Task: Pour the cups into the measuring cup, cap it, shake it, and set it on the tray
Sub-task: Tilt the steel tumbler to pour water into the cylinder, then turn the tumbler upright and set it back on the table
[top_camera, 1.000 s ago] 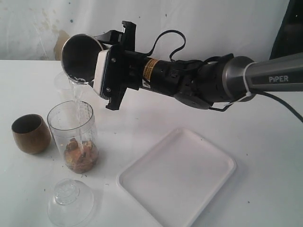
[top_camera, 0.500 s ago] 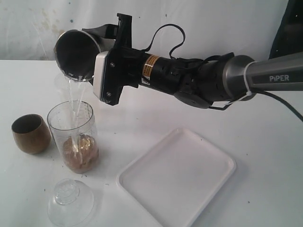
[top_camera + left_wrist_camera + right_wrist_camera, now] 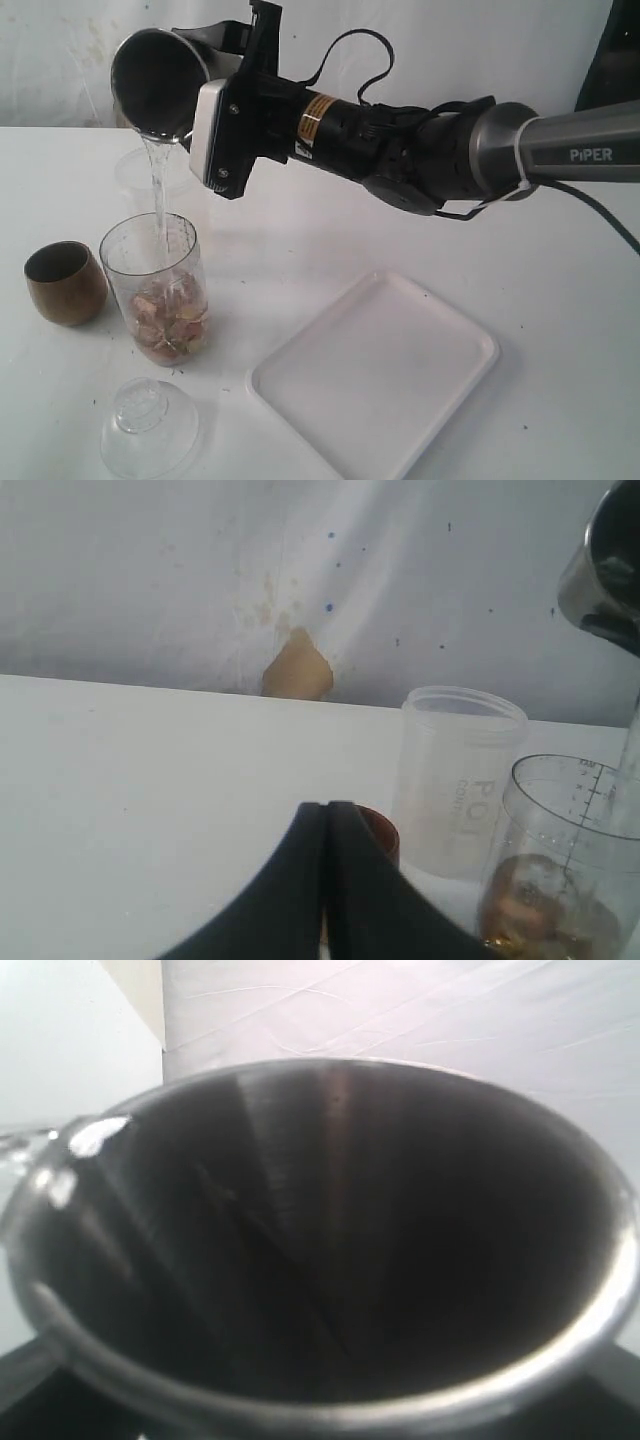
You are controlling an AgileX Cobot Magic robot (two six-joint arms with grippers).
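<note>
My right gripper (image 3: 205,50) is shut on the steel tumbler (image 3: 160,85), tipped on its side high over the measuring cup (image 3: 155,290). A thin stream of water falls from its rim into that clear cylinder, which holds brownish pieces at the bottom. The tumbler's dark inside (image 3: 330,1240) fills the right wrist view. The brown-gold bowl cup (image 3: 65,283) stands left of the measuring cup, the frosted cup (image 3: 135,178) behind it. The clear domed lid (image 3: 148,425) lies in front. The white tray (image 3: 375,375) sits to the right. My left gripper (image 3: 327,815) is shut and empty, above the table, facing the cups.
A white backdrop with stains and a tan torn patch (image 3: 297,668) hangs behind the table. The right arm (image 3: 480,160) stretches across above the tray. The frosted cup (image 3: 460,780) and measuring cup (image 3: 570,865) show in the left wrist view.
The tumbler has risen a little and tipped further. The water stream keeps falling, and the pieces in the measuring cup have stirred and spread as the level rises.
</note>
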